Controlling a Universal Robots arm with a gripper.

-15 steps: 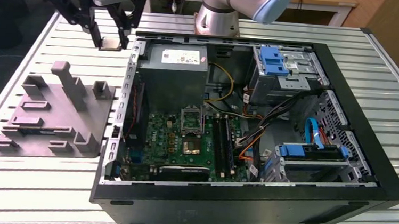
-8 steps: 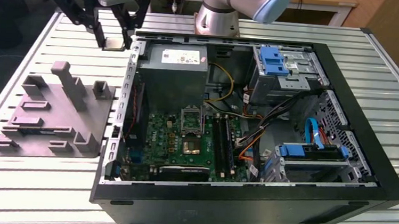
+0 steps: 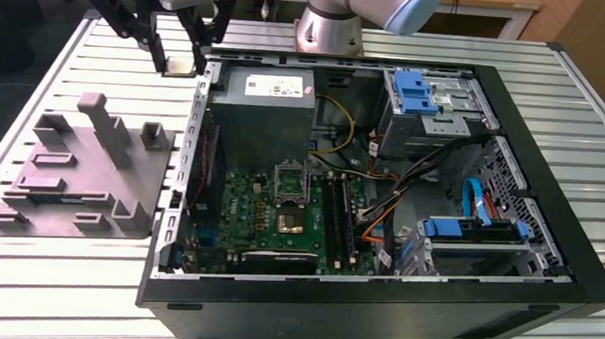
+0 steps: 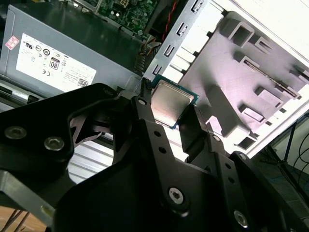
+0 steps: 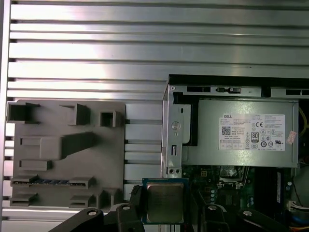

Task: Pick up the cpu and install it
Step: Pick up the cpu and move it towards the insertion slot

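The cpu (image 3: pixel 180 68), a small square chip with a pale metal top and a green rim, hangs in the air with my gripper (image 3: pixel 180 64) shut on its edges. In the exterior view it is just outside the computer case's far corner on the exterior view's left, above the slatted table. Both wrist views show the cpu (image 4: pixel 171 99) (image 5: pixel 164 202) clamped between the two black fingers (image 4: pixel 145 116). The dark square socket (image 3: pixel 290 219) sits on the green motherboard inside the case, with its metal frame (image 3: pixel 289 181) beside it.
A grey plastic fixture (image 3: pixel 75 176) with upright pegs lies on the table at the exterior view's left of the open black case (image 3: pixel 556 238). Inside the case are a grey power supply (image 3: pixel 269 110), drive bays with blue tabs (image 3: pixel 417 93) and loose cables (image 3: pixel 410 186).
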